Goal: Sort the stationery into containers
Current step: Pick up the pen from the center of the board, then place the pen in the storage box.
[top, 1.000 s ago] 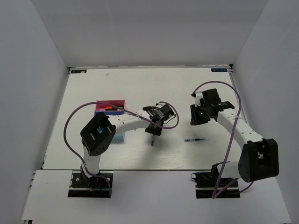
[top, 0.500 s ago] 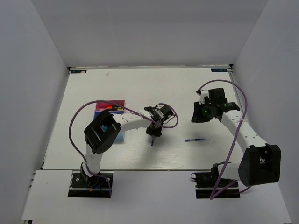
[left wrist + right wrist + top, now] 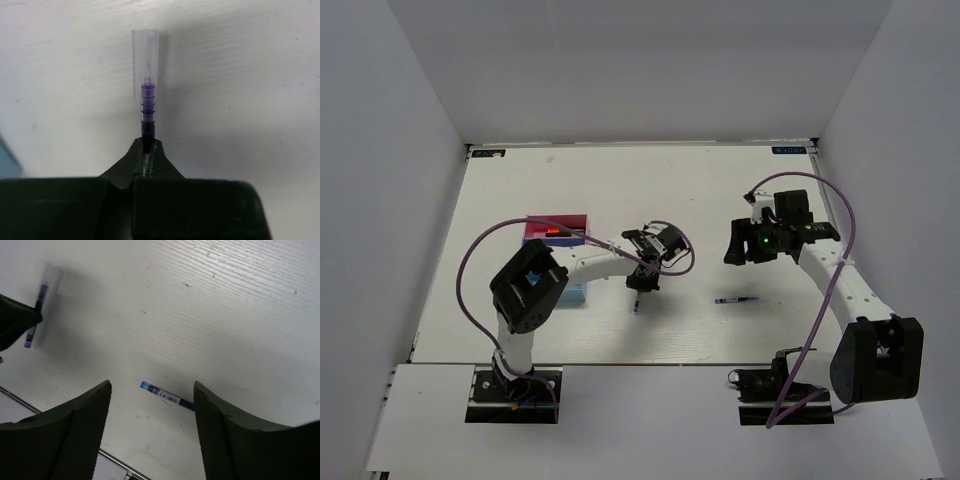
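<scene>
Pinching the purple pen (image 3: 148, 107) by its barrel, the left gripper (image 3: 147, 150) is clamped tight with the clear cap pointing away, a hold that looks fit for carrying. The magenta-pink tray (image 3: 557, 222) sits toward the worktop's (image 3: 620, 180) left edge, with bare surface between. The right gripper (image 3: 150, 390) hangs spread wide above the blue pen (image 3: 167, 396) — lying free toward the near edge.
</scene>
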{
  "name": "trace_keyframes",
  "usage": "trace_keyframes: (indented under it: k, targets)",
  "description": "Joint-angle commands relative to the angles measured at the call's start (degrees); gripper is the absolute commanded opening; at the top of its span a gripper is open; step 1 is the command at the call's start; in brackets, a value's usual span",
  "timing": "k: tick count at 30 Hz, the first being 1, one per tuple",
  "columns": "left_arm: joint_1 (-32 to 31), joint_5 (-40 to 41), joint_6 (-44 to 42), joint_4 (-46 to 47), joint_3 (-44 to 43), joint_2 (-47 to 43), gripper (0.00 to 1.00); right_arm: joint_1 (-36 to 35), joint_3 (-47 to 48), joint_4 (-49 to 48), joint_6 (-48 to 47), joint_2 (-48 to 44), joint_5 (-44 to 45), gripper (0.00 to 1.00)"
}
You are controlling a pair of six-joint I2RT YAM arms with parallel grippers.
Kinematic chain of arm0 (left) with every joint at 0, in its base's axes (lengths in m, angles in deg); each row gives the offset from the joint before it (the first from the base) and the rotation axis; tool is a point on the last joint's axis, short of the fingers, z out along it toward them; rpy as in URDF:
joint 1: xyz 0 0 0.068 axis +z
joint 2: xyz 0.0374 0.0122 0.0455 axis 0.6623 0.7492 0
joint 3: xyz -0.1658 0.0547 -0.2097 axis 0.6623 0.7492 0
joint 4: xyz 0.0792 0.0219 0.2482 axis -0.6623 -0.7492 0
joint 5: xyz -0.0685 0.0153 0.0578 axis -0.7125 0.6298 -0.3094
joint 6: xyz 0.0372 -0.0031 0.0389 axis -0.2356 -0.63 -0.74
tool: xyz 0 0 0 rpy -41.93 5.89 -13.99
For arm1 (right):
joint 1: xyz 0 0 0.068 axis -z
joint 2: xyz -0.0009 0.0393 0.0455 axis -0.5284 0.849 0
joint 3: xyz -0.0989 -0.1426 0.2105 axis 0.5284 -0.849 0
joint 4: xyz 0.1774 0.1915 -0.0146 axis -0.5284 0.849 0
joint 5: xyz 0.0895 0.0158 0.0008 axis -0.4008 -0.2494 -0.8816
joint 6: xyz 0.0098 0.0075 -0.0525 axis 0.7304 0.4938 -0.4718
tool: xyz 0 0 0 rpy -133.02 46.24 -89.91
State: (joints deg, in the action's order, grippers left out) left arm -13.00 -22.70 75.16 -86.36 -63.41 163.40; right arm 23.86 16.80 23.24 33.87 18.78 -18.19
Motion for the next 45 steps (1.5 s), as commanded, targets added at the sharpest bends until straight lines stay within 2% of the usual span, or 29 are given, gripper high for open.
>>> trace_keyframes:
  k: [1, 2, 3, 4, 7, 8, 9, 10, 13, 15, 20, 29, 31, 34, 36, 37, 38, 40, 41, 42, 43, 45]
  targets:
    - [0.4, 6.8, 2.3, -2.9, -0.1, -13.0, 0.00, 0.9, -0.9, -0.6, -1.6, -2.0, -2.8, 0.66]
    - [0.5, 8.3, 4.2, -4.4, -0.1, -14.6, 0.00, 1.0, -0.9, -0.7, -1.2, -1.9, -2.9, 0.66]
    - [0.6, 13.1, 6.8, -5.1, 0.1, -16.2, 0.00, 1.1, -1.1, -0.6, -1.0, -1.9, -3.2, 0.64]
    - [1.0, 16.4, 10.9, -5.8, 0.5, -21.0, 0.00, 1.2, -0.7, -0.6, -0.9, -1.9, -3.3, 0.64]
    - [3.8, 23.0, 21.7, -6.3, 5.8, -29.8, 0.00, 1.4, -1.1, -0.6, -0.7, -2.0, -3.8, 0.64]
    - [5.2, 24.4, 23.8, -6.2, 10.6, -31.7, 0.00, 1.6, -1.2, -0.6, -0.4, -2.1, -3.9, 0.64]
    - [6.7, 27.4, 33.7, -7.2, 12.0, -35.0, 0.00, 1.5, -1.0, -0.6, -0.5, -2.3, -4.0, 0.64]
    - [7.4, 30.4, 36.8, -8.7, 13.5, -38.7, 0.00, 1.6, -1.2, -0.6, -0.3, -2.3, -4.3, 0.64]
    - [12.2, 33.4, 48.9, -9.2, 22.6, -45.8, 0.00, 2.0, -1.4, -0.7, 0.0, -2.9, -4.8, 0.64]
    - [13.4, 35.2, 53.4, -9.6, 25.5, -48.1, 0.00, 2.1, -1.4, -0.7, 0.0, -3.2, -5.2, 0.64]
    - [15.5, 40.7, 58.1, -16.3, 23.1, -46.7, 0.00, 2.8, -1.7, -0.8, 0.0, -3.6, -6.4, 0.66]
    - [17.0, 40.9, 57.4, -16.0, 25.2, -42.4, 0.00, 4.2, -1.6, 0.2, -1.5, -3.5, -9.2, 0.74]
    - [17.0, 40.0, 58.1, -16.0, 26.6, -41.7, 0.12, 4.3, -1.4, 0.9, -2.9, -2.9, -10.5, 0.76]
    - [17.0, 38.8, 58.7, -15.5, 27.8, -41.0, 0.31, 4.6, 0.7, 4.7, -7.9, -1.6, -12.1, 0.77]
    - [17.1, 38.1, 57.6, -14.3, 28.0, -41.1, 0.39, 4.6, 2.3, 8.8, -15.8, -0.9, -13.8, 0.77]
    - [17.0, 38.0, 57.2, -13.8, 28.1, -41.0, 0.48, 4.6, 2.8, 10.7, -17.9, -0.8, -14.9, 0.77]
    - [17.1, 37.9, 56.3, -13.8, 28.1, -41.0, 0.53, 4.6, 2.9, 11.9, -26.8, -0.6, -15.9, 0.77]
    - [17.0, 37.9, 55.1, -13.1, 27.9, -41.0, 0.62, 4.5, 3.4, 17.1, -32.9, -0.1, -19.0, 0.74]
    - [16.9, 37.9, 54.9, -12.8, 27.8, -40.9, 0.62, 4.7, 3.6, 18.2, -41.3, 0.4, -19.3, 0.72]
    - [17.1, 37.9, 54.0, -12.4, 27.8, -41.0, 0.62, 4.4, 3.9, 21.9, -44.7, 0.9, -20.1, 0.70]
    - [17.0, 37.8, 53.5, -11.7, 27.6, -41.0, 0.60, 4.4, 4.1, 23.3, -52.0, 1.2, -21.1, 0.60]
    - [16.9, 37.5, 49.7, -9.6, 27.4, -41.7, 0.51, 4.4, 2.8, 26.7, -66.0, 1.5, -20.3, 0.52]
